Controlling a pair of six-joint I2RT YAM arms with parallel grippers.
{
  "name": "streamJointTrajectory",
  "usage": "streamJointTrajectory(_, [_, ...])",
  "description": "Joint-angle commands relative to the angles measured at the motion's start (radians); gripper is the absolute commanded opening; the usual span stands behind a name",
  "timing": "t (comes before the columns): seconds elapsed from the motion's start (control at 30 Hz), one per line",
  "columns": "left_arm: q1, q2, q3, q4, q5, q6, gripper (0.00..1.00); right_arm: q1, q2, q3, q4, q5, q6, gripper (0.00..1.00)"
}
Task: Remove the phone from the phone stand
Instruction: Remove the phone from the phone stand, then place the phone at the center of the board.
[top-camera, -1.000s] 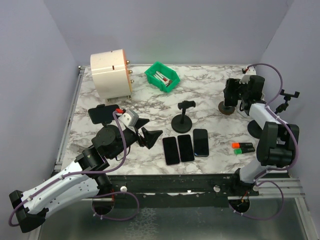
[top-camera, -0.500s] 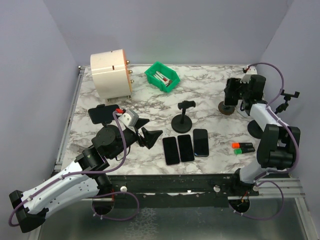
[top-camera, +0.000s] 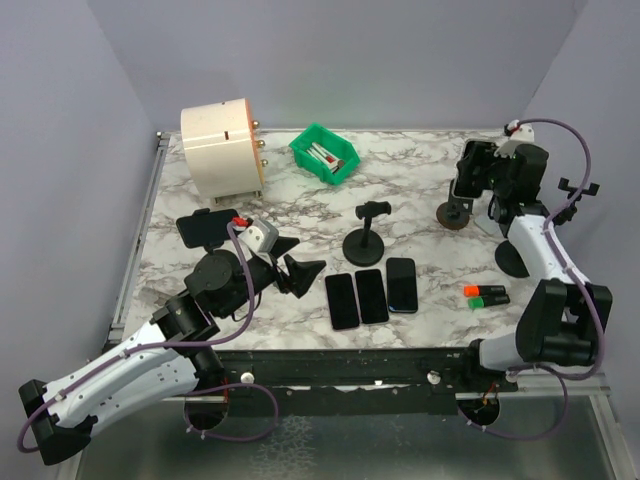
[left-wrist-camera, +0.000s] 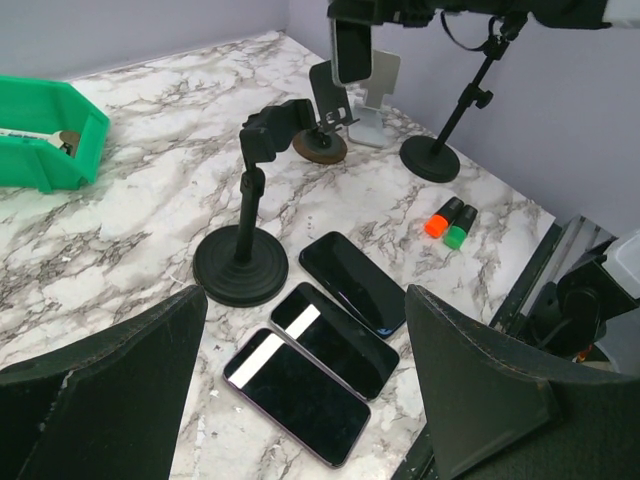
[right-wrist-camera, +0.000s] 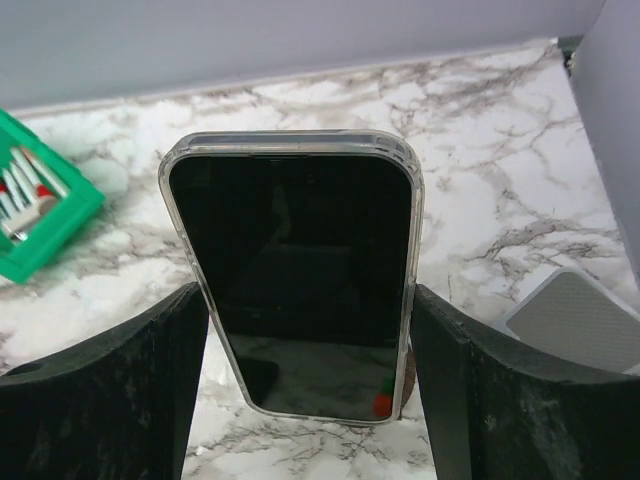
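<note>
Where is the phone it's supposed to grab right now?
In the overhead view the phone is at the table's far right, held by the right tool above the brown-based stand.

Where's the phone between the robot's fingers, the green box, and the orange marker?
phone (right-wrist-camera: 290, 275): right wrist view, middle of its screen.
green box (top-camera: 308, 160): top view, its front wall.
orange marker (left-wrist-camera: 437, 224): left wrist view, its orange end.

I'm looking at a desk (top-camera: 420, 160) topped in white marble with grey veining. It's boxed in on three sides by plain pale-lavender walls: back wall (top-camera: 350, 60), left wall (top-camera: 60, 150), right wall (top-camera: 600, 90). A silver metal rail (top-camera: 131, 265) runs down the desk's left edge, and a black bar (top-camera: 350, 362) crosses its near edge with a dull grey metal surface (top-camera: 380, 440) below. The light is soft and even, shadows faint.
</note>
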Motion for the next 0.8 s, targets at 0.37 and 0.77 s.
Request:
streamJointTrajectory(0.37, [0.005, -0.001, 0.001, -0.004, 0.002, 0.001, 0.82, 0.32, -0.439, 0.029, -0.414, 0.206, 0.13, 0.37])
streamJointTrajectory(0.77, [0.004, 0.011, 0.004, -0.026, -0.038, 0.018, 0.81, 0.379, -0.569, -0.056, -0.796, 0.117, 0.152, 0.35])
